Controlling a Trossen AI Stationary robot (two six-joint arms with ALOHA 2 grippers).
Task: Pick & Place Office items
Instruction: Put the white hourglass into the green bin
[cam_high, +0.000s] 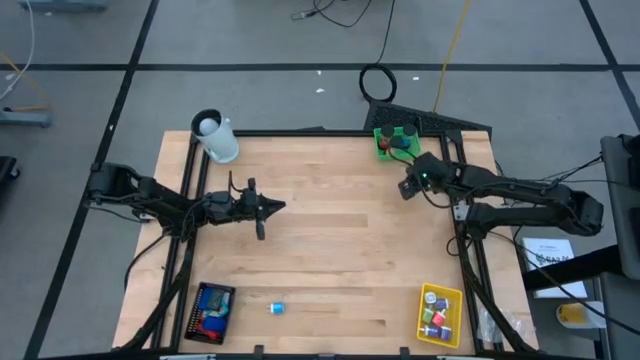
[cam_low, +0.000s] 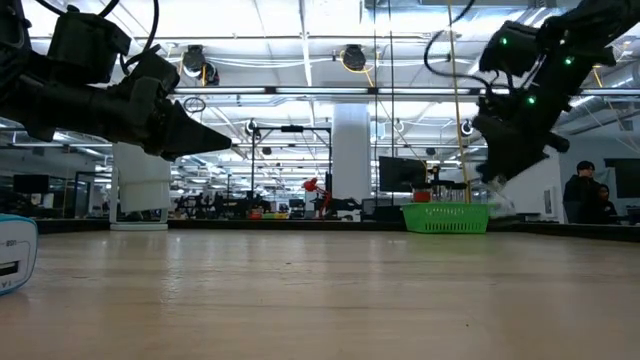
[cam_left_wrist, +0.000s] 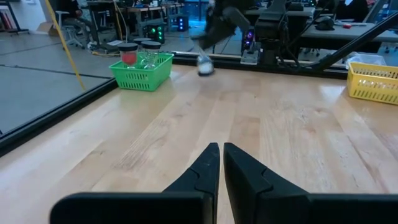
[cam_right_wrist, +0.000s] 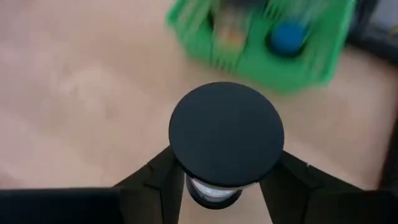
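Note:
My right gripper (cam_high: 408, 187) hangs over the table's far right part, just near of the green mesh tray (cam_high: 395, 141), and is shut on a small clear jar with a round black lid (cam_right_wrist: 227, 134). The tray holds a blue disc (cam_right_wrist: 287, 36) and other small pieces. My left gripper (cam_high: 272, 207) is shut and touches nothing. It hovers left of the table's middle, its fingers (cam_left_wrist: 221, 163) pointing toward the right side. A small blue and white piece (cam_high: 277, 308) lies on the wood near the near edge. More pieces lie in the black mesh tray (cam_high: 210, 312) and the yellow tray (cam_high: 438, 313). My right gripper pinches the jar between its two fingers (cam_right_wrist: 155, 171), one on each side of the clear body (cam_right_wrist: 211, 190) just under the black lid. The fingers come from above, slanting down. The jar is lifted clear of the table (cam_low: 497, 195), lid toward the wrist camera.
A white cup (cam_high: 216, 137) stands at the far left corner. The black tray sits at the near left, the yellow tray at the near right and the green tray at the far right. Bare wood spreads across the table's middle (cam_high: 340, 250). People stand in the room behind (cam_low: 585, 190).

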